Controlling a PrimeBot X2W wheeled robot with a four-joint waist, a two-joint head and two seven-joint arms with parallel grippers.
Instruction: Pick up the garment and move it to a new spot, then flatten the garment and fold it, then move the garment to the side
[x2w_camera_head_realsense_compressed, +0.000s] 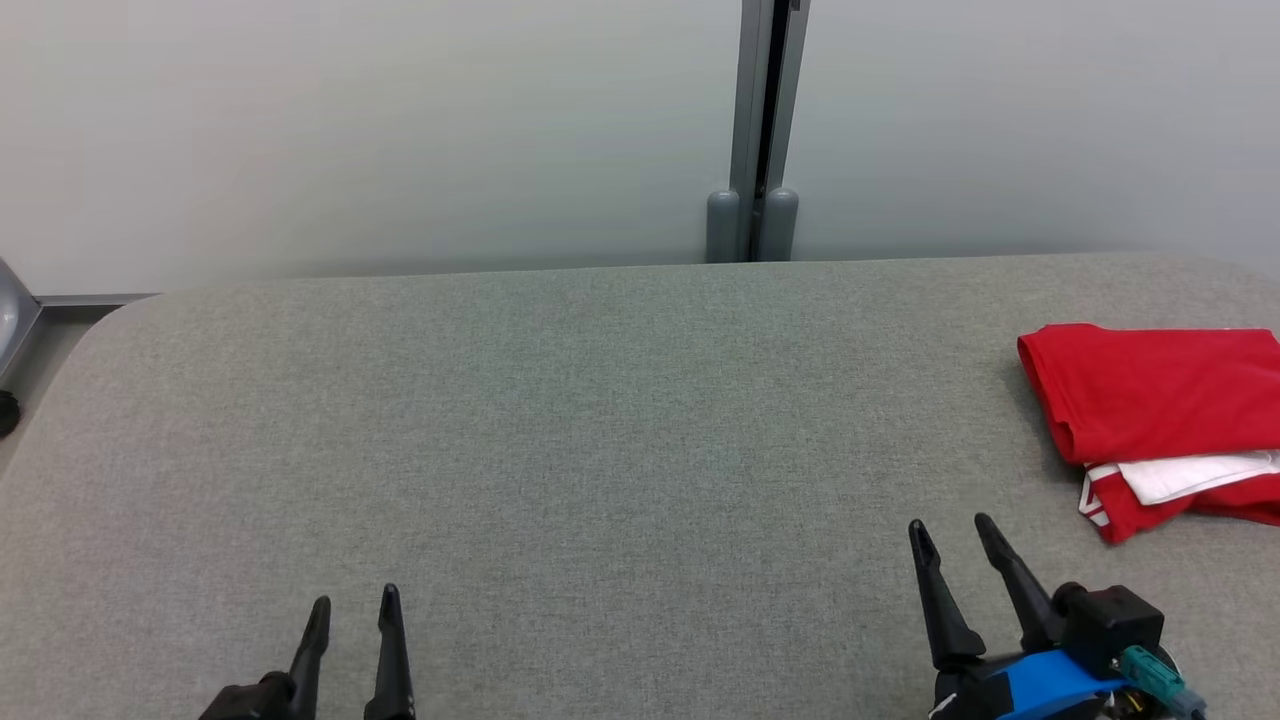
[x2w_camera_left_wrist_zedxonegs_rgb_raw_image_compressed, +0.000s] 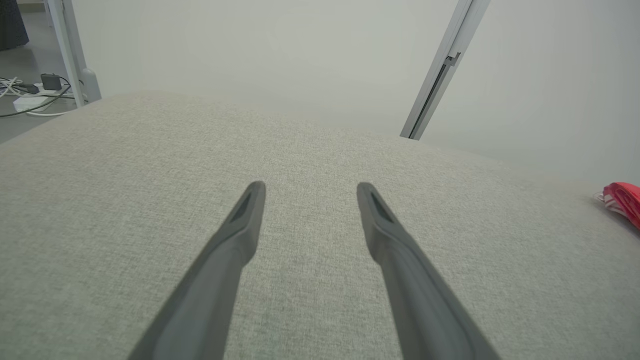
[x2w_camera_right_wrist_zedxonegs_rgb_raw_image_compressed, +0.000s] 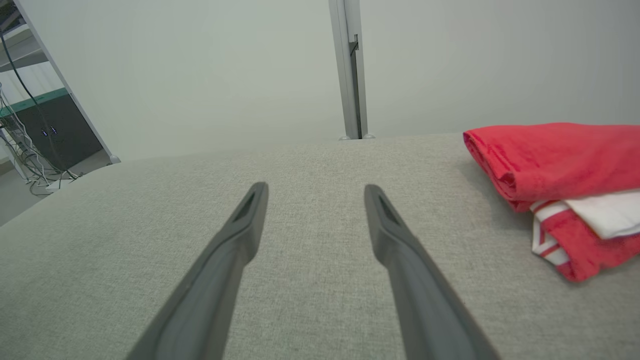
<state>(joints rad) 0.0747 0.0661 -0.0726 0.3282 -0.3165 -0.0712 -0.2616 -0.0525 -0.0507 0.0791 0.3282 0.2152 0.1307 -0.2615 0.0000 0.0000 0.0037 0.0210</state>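
Left end effector and right end effector, both spread wide, empty.

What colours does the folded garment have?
The garment is mostly red, with a white part and white stripes near one edge; clearest in the right wrist view.

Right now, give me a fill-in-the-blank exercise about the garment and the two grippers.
1. The folded garment is mostly ____ with white trim.
2. It lies on the robot's ____ side of the grey surface.
3. The left gripper and right gripper are both ____, holding nothing.
Missing words: red, right, open.
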